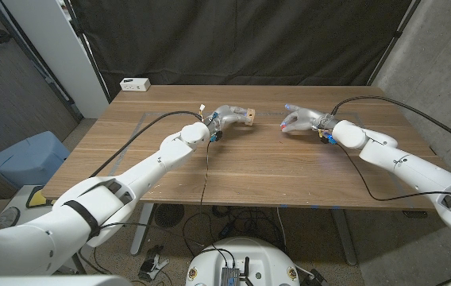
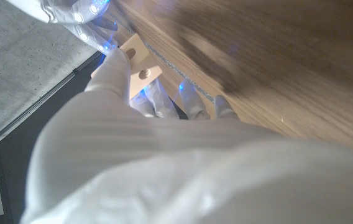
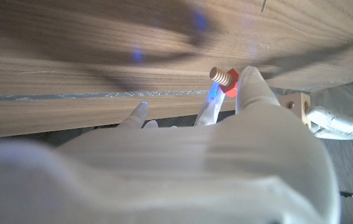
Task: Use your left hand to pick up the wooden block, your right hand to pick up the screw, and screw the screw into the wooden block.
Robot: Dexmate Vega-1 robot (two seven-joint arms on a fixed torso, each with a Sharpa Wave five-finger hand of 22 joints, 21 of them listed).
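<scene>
My left hand holds the small wooden block near the middle of the table; in the left wrist view the block shows a round hole on its face, pinched between my fingers. My right hand holds the screw, a wooden threaded shaft with a red head, gripped between thumb and finger. The screw's tip points away from the block, with a gap between them. Both hands are held above the table.
A white box sits at the table's far left corner. Cables run along both arms over the wooden table. A blue bin stands on the floor to the left. A dark curtain hangs behind.
</scene>
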